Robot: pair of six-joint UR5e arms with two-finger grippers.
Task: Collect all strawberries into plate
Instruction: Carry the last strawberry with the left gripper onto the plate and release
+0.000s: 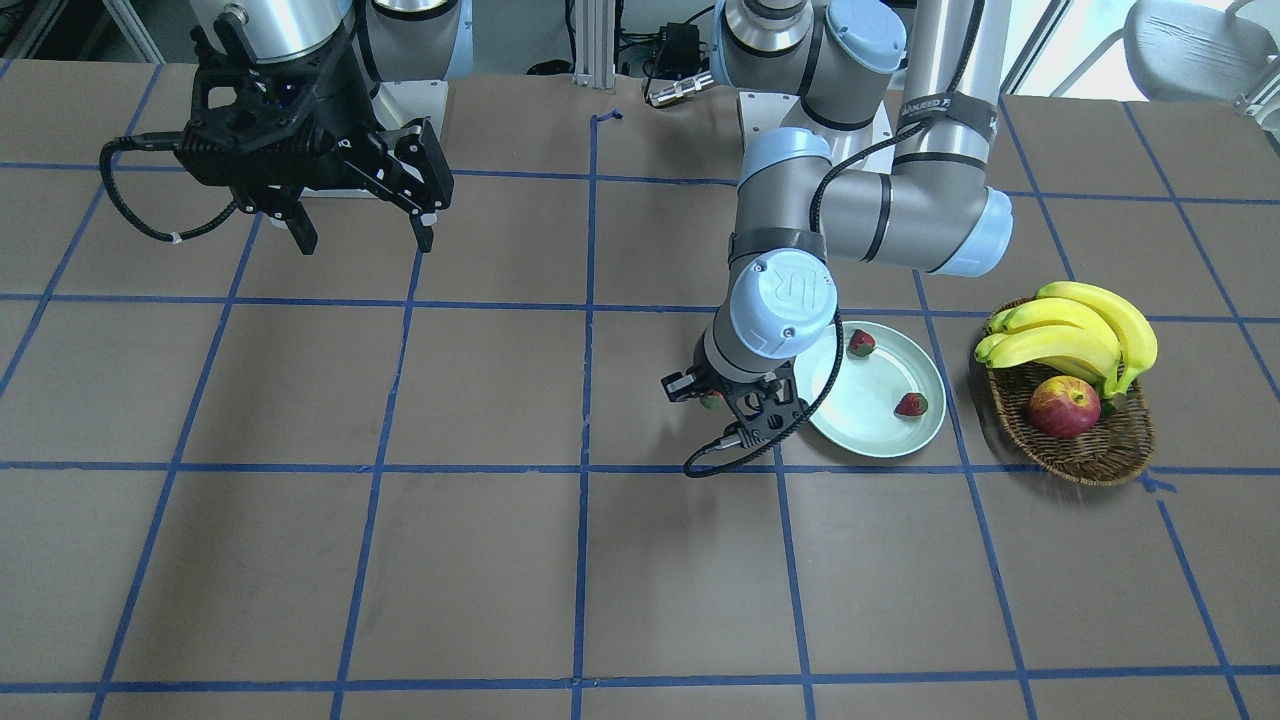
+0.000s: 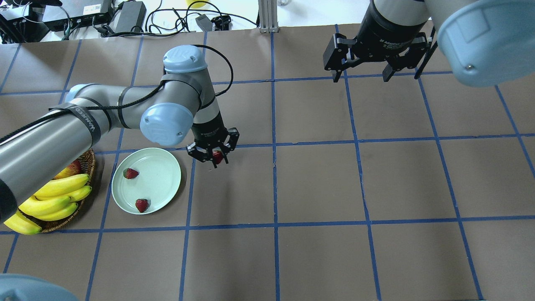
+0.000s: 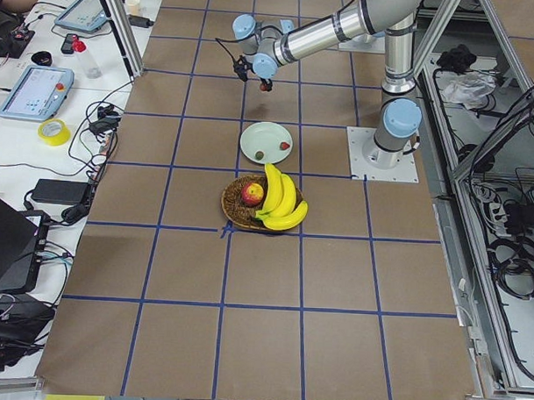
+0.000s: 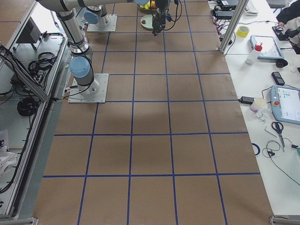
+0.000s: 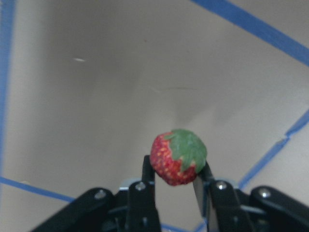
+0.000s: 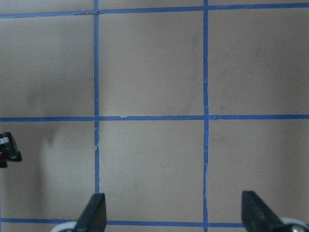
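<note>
Red strawberry [image 5: 177,157] sits clamped between the left gripper [image 5: 176,167] jaws; right gripper [image 2: 361,77] jaws stand apart.

2 strawberries [image 2: 131,173] in plate [image 2: 161,182]; 3rd strawberry [image 5: 177,157] in left pincer [image 2: 216,161] just beside plate; basket [image 1: 1095,458] on plate's other side.

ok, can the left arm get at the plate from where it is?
Probably yes. The left gripper, shut on a strawberry, hangs just beside the plate with nothing between them. The plate's middle is bare; its two strawberries sit near the rim.
</note>
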